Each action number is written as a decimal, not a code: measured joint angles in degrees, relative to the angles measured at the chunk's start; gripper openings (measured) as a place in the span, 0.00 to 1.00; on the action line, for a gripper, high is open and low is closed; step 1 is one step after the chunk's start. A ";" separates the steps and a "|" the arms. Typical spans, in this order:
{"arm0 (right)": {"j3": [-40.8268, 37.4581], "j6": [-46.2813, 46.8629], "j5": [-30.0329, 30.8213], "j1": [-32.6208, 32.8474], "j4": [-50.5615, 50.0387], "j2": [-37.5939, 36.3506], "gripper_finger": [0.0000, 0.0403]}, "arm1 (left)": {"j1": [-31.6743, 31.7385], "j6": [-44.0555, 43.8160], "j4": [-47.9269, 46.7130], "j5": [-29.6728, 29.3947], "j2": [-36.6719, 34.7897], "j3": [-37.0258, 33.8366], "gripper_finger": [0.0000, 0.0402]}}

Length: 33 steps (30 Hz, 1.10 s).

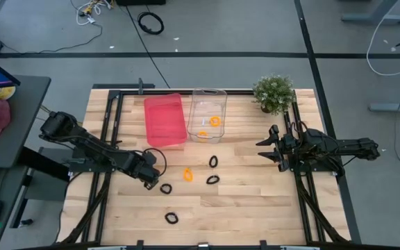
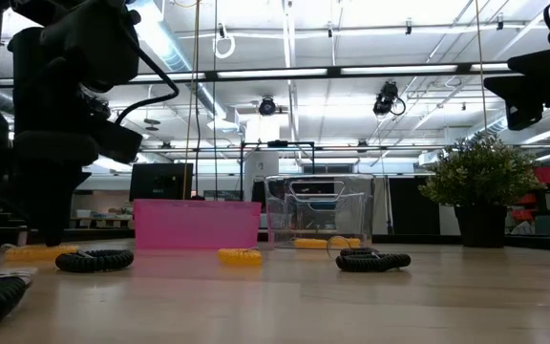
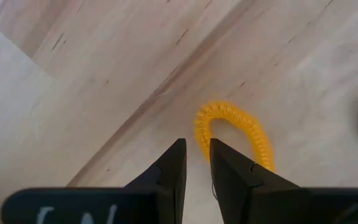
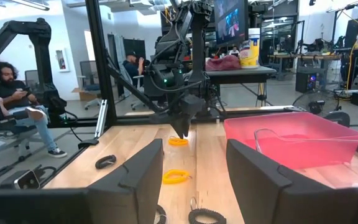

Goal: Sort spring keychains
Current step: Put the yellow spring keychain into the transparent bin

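- The wooden desk (image 1: 255, 208) carries two bins, a potted plant and the scattered spring keychains, with one dark arm at each side.
- The left arm reaches from the desk's left edge toward the middle, its forearm angled down, so the left end effector (image 1: 149, 179) sits low over the boards just in front of the pink bin.
- In the left wrist view, the left end effector (image 3: 196, 152) has its fingers close together with only a narrow gap; they hold nothing, and their tips hang right by one end of an orange spring keychain (image 3: 235, 134) lying on the wood.
- The right arm lies along the right side of the desk, raised well clear of the surface, with the right end effector (image 1: 269, 147) pointing toward the centre.
- The right end effector (image 4: 194, 165) has its fingers partly open and empty.
- The pink bin (image 1: 164, 120) stands at the back, and the clear bin (image 1: 217, 101) stands just beside it on its right.
- The potted plant (image 1: 273, 93) stands at the back right corner.
- Two orange keychains (image 1: 214, 121) lie inside the clear bin.
- Another orange keychain (image 1: 188, 174) lies in the open, near the middle of the desk.
- Black keychains lie loose nearby: one (image 1: 213, 161) beside the orange one, one (image 1: 212, 179) just below it, one (image 1: 165, 188) close to the left end effector, and one (image 1: 171, 218) nearer the front edge.
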 joint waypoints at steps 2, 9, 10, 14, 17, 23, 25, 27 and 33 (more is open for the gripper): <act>0.00 0.00 -0.01 0.00 0.00 0.00 0.45 | 0.00 -0.76 0.02 0.00 0.00 0.00 0.19; 0.00 0.00 -0.01 -0.01 0.00 0.00 0.45 | 0.00 -6.54 0.32 0.00 -0.02 0.00 0.19; 0.00 0.00 -0.01 0.00 0.00 0.00 0.45 | 0.00 -6.97 0.35 0.00 -0.03 0.00 0.19; 0.00 0.00 -0.01 0.00 0.00 0.00 0.45 | 0.00 -7.90 0.35 0.00 -0.04 0.00 0.19; 0.00 0.00 -0.01 0.00 0.00 0.00 0.45 | 0.00 -7.93 0.35 0.00 -0.04 0.00 0.19; 0.00 0.00 -0.01 0.00 0.00 0.00 0.45 | 0.07 -7.90 0.35 0.00 -0.08 0.00 0.19; 0.00 0.00 -0.01 0.00 0.00 0.00 0.45 | 0.07 -7.83 0.37 0.02 -0.13 0.00 0.19; 0.00 0.00 -0.01 -0.02 0.00 0.00 0.45 | 0.07 -7.41 0.30 0.19 -0.13 0.07 0.19; 0.00 -0.01 -0.01 -0.01 0.00 0.00 0.45 | 0.03 -7.23 0.48 0.47 -0.13 1.83 0.19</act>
